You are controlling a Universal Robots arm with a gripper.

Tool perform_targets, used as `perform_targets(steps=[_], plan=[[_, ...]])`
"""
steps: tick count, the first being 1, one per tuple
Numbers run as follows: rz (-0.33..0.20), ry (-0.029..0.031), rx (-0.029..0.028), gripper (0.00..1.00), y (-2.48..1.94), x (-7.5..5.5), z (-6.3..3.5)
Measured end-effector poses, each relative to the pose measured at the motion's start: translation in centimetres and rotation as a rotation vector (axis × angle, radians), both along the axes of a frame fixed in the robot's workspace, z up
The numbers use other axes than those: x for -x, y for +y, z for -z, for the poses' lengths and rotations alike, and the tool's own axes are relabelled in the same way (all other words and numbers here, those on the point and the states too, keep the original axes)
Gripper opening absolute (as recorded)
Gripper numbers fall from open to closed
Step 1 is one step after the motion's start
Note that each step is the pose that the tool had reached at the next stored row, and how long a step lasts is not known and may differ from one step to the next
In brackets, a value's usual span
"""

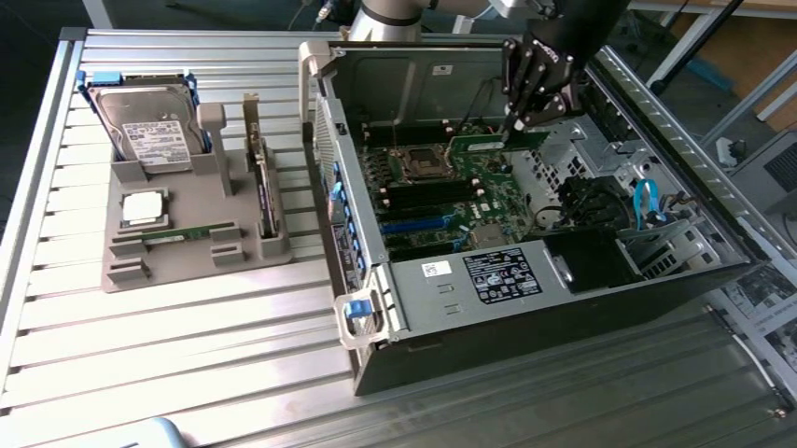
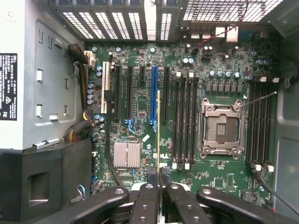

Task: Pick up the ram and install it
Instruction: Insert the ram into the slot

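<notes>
My gripper (image 1: 518,119) hangs inside the open computer case (image 1: 412,345), above the motherboard (image 1: 454,201). It is shut on the ram (image 1: 480,144), a thin green stick that reaches from the fingertips towards the exterior view's left. In the wrist view the ram (image 2: 159,135) appears edge-on as a narrow line running away from my fingers (image 2: 148,203). It hovers over the board between the blue expansion slot (image 2: 153,95) and a bank of black memory slots (image 2: 184,121). The empty processor socket (image 2: 222,128) lies beside that bank, and a second bank of memory slots (image 2: 260,123) lies beyond the socket.
A grey parts holder (image 1: 187,266) stands at the exterior view's left, carrying a hard drive (image 1: 149,131), a square silver processor chip (image 1: 144,207) and a thin board standing upright (image 1: 259,182). Black and coloured cables (image 2: 81,58) and a power supply box (image 2: 42,79) crowd one side of the case.
</notes>
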State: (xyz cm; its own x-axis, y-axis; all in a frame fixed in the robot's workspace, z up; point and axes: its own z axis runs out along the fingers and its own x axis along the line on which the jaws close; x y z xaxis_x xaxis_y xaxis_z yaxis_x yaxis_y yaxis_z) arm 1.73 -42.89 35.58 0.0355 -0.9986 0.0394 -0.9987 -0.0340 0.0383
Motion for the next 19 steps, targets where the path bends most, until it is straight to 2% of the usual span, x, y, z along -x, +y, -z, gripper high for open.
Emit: perform_targets(steps=[19], plan=[[0.0, 0.0, 0.0, 0.13, 0.0, 0.0, 0.58]])
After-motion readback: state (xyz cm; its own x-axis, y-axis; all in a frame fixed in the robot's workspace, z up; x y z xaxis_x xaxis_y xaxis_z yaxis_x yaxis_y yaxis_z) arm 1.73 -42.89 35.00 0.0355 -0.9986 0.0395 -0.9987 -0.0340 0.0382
